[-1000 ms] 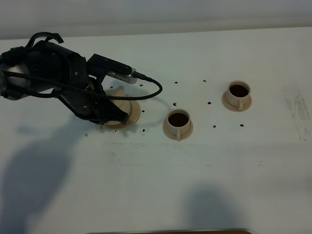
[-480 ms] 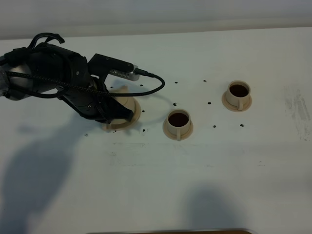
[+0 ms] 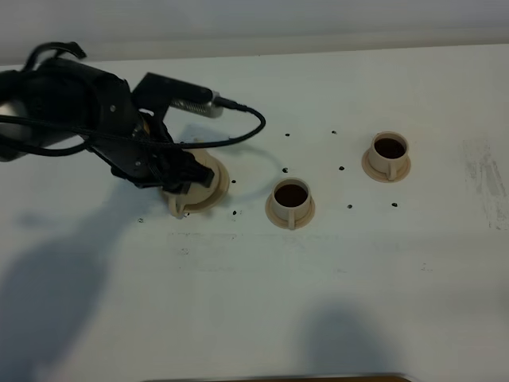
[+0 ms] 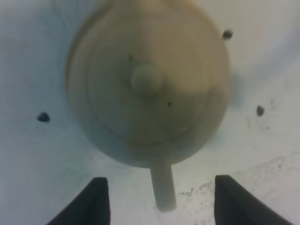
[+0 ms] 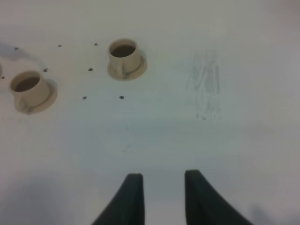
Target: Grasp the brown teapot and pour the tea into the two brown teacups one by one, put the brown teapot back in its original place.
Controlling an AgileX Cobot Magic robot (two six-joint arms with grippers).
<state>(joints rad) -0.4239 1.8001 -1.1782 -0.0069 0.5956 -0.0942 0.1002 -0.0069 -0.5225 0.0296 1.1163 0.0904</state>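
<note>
You see the pale beige round ceramic teapot with its knobbed lid (image 4: 147,79) standing upright on the flat round beige saucer (image 3: 219,185) at the left of the white tabletop (image 3: 262,294). Your left hand (image 4: 159,199) hangs directly above it, released: the two black fingers (image 4: 91,201) stand wide apart on either side of the teapot's handle (image 4: 163,185) and touch neither the handle nor the body. In the high view the black left arm (image 3: 87,119) covers most of the teapot; only part of the body and the saucer's rim show beneath it.

You find the two small beige cylindrical teacups to the right of the teapot, each on its own small round saucer and each holding dark liquid. The nearer teacup (image 3: 291,196) sits just right of the teapot's saucer, apart from it; the farther teacup (image 3: 389,150) stands further right and further back. Both are upright, handles facing the front edge.

Your right hand (image 5: 161,197) hovers over bare tabletop, well apart from both teacups, its fingers drawn only partly together and holding nothing. Small dark specks (image 3: 342,169) dot the surface around the cups.
</note>
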